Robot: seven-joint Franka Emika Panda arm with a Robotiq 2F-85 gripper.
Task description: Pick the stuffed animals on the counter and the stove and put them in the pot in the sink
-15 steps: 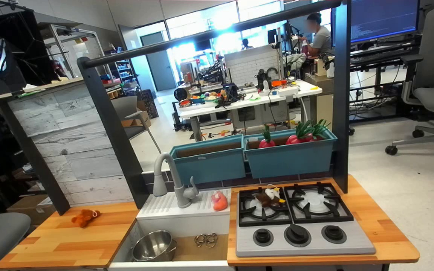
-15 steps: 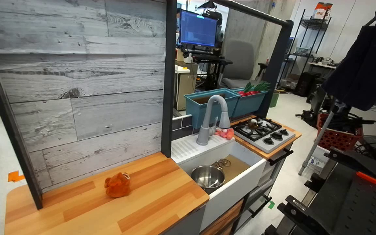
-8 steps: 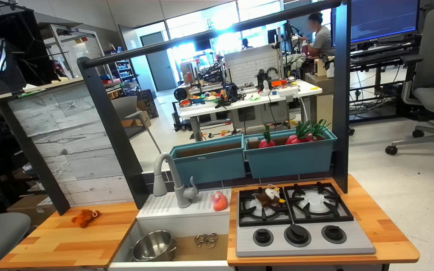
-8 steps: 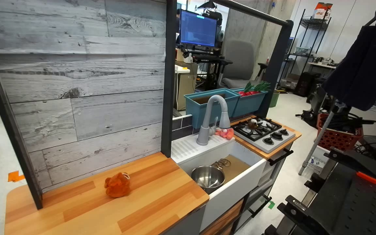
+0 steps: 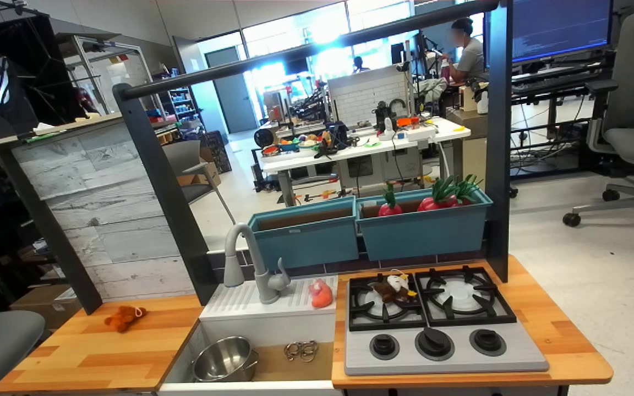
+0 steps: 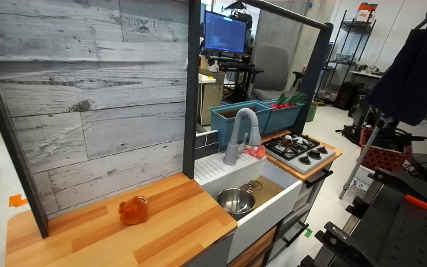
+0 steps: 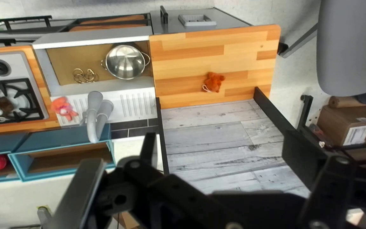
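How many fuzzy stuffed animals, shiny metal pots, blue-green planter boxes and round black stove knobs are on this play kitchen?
Small orange, pink and brown-and-white stuffed animals: 3
Round silver metal pot: 1
Long teal planter boxes: 2
Round black stove knobs: 3
Total: 9

The wrist view blurs the jaws and cuts off the stove (image 7: pixel 19 66) at left. In an exterior view the counter (image 6: pixel 98 244) is cropped at its near end; the brown-and-white plush toy (image 6: pixel 287 141), perhaps a bird, is too small to tell.
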